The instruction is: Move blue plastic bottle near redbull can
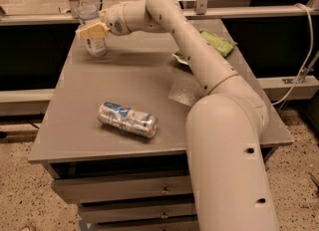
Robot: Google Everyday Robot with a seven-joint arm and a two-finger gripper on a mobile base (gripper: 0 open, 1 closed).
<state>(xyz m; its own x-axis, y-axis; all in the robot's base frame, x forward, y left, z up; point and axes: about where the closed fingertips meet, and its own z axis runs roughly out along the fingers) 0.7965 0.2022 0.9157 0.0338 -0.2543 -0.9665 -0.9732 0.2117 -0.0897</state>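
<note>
The blue plastic bottle (94, 46) stands upright with its white cap on at the far left corner of the grey table (134, 78). My gripper (92, 30) is at the bottle's middle, reaching in from the right, and its cream tip covers part of the bottle. The redbull can (127, 119), silver and blue and dented, lies on its side near the table's front edge, well apart from the bottle. My white arm stretches from the lower right across the table.
A green chip bag (218, 42) lies at the far right of the table, partly behind my arm. Drawers (124, 187) sit under the table's front. A rail and glass partition (259, 12) run behind the table.
</note>
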